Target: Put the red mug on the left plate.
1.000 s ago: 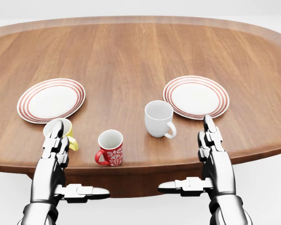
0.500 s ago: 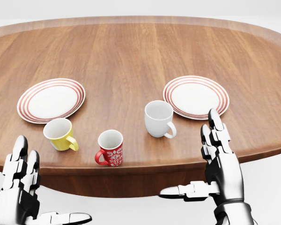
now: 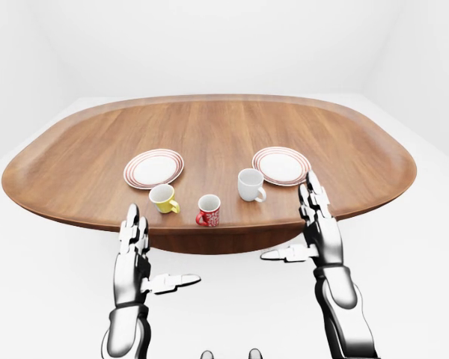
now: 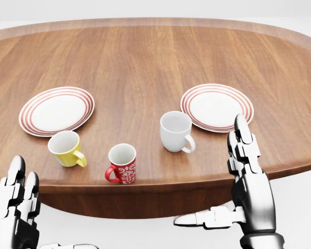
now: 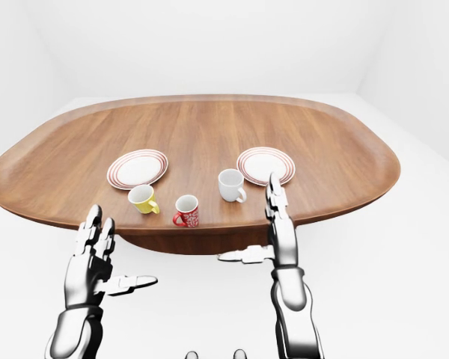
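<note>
The small red ceramic mug with white patterning stands upright near the desk's near edge, between a yellow mug on its left and a white mug on its right. The red-rimmed white plate on the left lies farther back on the oval wooden desk. The mug looks rigid, light, glossy and probably slippery and breakable; wrapping its body opposite the left-pointing handle seems safest. The left robot hand and the right robot hand are both spread, holding nothing.

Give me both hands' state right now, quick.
Left hand: open, holding nothing.
Right hand: open, holding nothing.
</note>
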You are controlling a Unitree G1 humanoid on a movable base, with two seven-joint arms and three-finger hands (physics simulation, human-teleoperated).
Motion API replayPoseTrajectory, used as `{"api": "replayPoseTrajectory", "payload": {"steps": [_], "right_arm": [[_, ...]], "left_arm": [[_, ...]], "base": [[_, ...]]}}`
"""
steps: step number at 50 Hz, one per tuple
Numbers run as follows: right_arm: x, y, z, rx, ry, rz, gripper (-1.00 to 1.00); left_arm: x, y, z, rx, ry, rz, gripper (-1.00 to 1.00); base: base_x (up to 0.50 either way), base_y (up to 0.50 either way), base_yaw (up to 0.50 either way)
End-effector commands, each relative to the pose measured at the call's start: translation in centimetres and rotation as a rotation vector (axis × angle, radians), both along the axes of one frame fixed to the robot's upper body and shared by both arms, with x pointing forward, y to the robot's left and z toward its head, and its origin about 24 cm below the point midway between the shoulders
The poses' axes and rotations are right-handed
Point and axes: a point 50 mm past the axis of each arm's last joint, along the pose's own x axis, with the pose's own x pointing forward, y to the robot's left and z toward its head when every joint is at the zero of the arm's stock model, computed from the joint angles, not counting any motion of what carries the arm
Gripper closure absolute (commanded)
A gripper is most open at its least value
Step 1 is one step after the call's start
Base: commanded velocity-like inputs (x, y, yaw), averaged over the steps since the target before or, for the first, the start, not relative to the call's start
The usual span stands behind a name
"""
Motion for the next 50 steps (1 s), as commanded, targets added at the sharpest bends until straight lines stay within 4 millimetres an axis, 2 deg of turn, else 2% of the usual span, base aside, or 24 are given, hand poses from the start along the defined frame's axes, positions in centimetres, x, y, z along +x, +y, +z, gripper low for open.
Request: {"api": "replayPoseTrajectory", "payload": {"steps": [1,7,26,28,50], "right_arm": [[-2.82,1.33,1.21,-0.123,-0.040,0.033,-1.00],[-3.41,1.55,1.31,-0.127,-0.044,0.010,-1.00],[-3.49,1.89,1.02,-0.151,-0.034,0.017,-1.00],[-3.37,1.61,1.12,-0.152,-0.041,-0.021,-1.00],[-2.87,1.40,1.04,-0.139,-0.040,-0.025,-1.00]], "left_arm": [[-0.18,0.02,0.27,-0.002,-0.010,-0.002,-1.00],[-0.22,-0.01,0.24,-0.004,-0.008,-0.003,-1.00],[-0.22,-0.04,0.19,-0.004,-0.006,-0.006,-1.00],[-0.20,-0.04,0.21,-0.003,-0.007,-0.006,-1.00],[-0.19,-0.08,0.20,-0.003,-0.007,-0.008,-1.00]], "base": [[0.00,0.00,0.00],[0.00,0.00,0.00],[0.00,0.00,0.00],[0.00,0.00,0.00],[0.20,0.49,0.00]]}}
